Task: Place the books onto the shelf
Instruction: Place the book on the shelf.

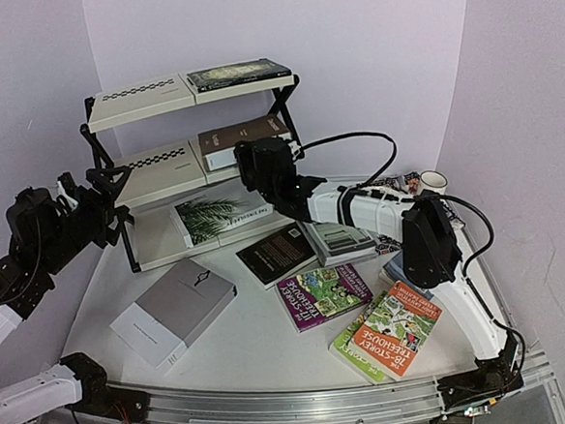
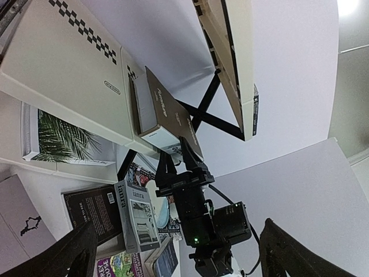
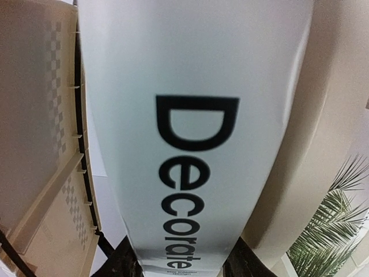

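Observation:
The brown "Decorate" book (image 1: 241,137) lies on the middle board of the shelf (image 1: 144,100), and my right gripper (image 1: 263,165) is shut on its near end. In the right wrist view its white spine (image 3: 196,115) fills the frame, with my right gripper (image 3: 184,266) shut on its lower end. A dark book (image 1: 239,74) rests on the top board. The palm-leaf book (image 1: 208,218) lies on the bottom board. On the table lie a plain grey book (image 1: 173,310), a black book (image 1: 278,253), the grey "laura" book (image 1: 340,237) and colourful paperbacks (image 1: 322,295). My left gripper (image 1: 107,197) hangs open left of the shelf.
A white mug (image 1: 434,180) and a patterned placemat (image 1: 405,186) sit at the back right, beside the right wall. Another illustrated paperback (image 1: 393,330) lies near the front rail (image 1: 296,405). The right arm (image 1: 379,210) stretches over the books towards the shelf.

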`<state>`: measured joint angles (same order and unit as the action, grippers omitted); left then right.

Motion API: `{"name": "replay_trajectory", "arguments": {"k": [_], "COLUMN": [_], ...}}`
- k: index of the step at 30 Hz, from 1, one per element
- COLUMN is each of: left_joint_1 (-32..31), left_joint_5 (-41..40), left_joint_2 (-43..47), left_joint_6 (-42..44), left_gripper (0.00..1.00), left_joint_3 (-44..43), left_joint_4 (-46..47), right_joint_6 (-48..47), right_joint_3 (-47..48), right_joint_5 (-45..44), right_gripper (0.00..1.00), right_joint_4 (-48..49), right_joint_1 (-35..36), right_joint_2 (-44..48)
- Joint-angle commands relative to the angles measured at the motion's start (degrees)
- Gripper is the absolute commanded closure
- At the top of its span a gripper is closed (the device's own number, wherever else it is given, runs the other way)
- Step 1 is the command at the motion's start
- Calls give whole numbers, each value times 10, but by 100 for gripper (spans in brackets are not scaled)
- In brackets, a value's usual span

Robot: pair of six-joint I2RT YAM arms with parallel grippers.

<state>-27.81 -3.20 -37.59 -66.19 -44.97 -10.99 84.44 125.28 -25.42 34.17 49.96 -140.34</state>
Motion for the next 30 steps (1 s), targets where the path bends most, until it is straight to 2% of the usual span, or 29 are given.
{"name": "replay_trajectory", "arguments": {"k": [1, 3, 6, 9, 20, 30], "left_joint_1": [0, 0, 0, 0, 0, 0], "left_joint_5": [1, 1, 1, 3, 11, 13], "left_joint_2": [1, 1, 0, -1, -4, -3], "left_joint_6": [2, 2, 2, 0, -10, -11], "left_gripper": [0, 0, 0, 0, 0, 0], "left_joint_3": [-22, -21, -22, -22, -18, -15], "left_joint_4": [9, 9, 9, 9, 8, 8], "right_joint_6": [6, 10, 27, 43, 96, 97], "right_joint_3": [58, 72, 79, 60, -67, -39], "right_joint_5": [-1, -1, 4, 7, -5, 6], "right_gripper": [54, 49, 29, 21, 18, 20], "right_joint_4": [7, -2, -14, -19, -68, -119], "right_joint_1": [-6, -8, -12, -13, -11, -10], "right_joint_2": [-16, -23, -27, -15, 84, 85]}}
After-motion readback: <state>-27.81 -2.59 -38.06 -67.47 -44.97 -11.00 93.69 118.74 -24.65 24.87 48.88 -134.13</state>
